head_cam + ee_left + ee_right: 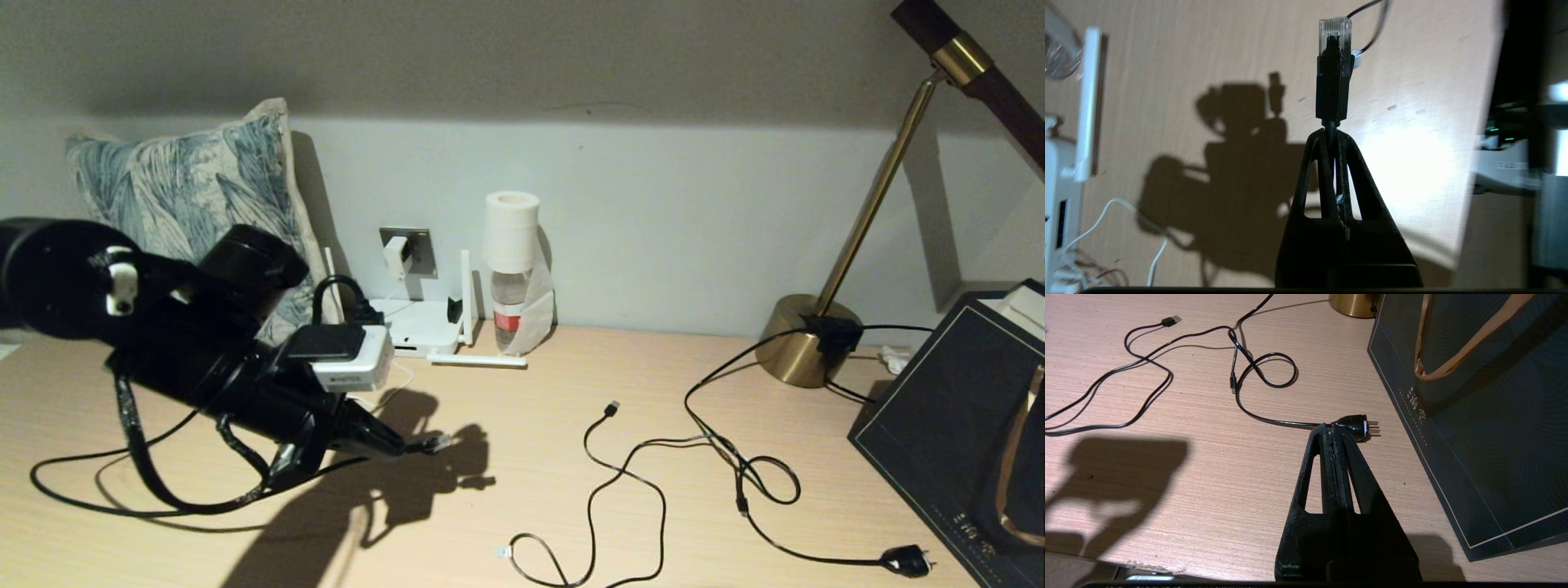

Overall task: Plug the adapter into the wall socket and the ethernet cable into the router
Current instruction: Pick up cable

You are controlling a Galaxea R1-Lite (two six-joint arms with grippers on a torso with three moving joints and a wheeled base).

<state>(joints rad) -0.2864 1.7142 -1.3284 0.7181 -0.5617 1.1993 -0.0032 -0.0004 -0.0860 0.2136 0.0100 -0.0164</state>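
Observation:
My left gripper (pixel 411 447) hangs over the desk in front of the router (pixel 418 328), shut on the ethernet cable (pixel 1332 92) just behind its clear clip plug (pixel 438 443). The plug sticks out past the fingertips, pointing away from the router's edge (pixel 1054 192). The rest of the thick black cable (pixel 90 506) loops on the desk at the left. The white adapter (pixel 397 255) sits in the grey wall socket (pixel 424 245) on the back wall, its thin white cord dropping to the router. My right gripper (pixel 1333 430) hovers shut and empty above the desk at the right.
A thin black cable (pixel 629 478) with a small plug lies mid-desk, and a black pronged plug (pixel 1356 426) lies beyond the right fingertips. A dark bag (pixel 955 408), brass lamp base (pixel 804 343), bottle with a tissue roll on top and pillow (pixel 188 184) stand around.

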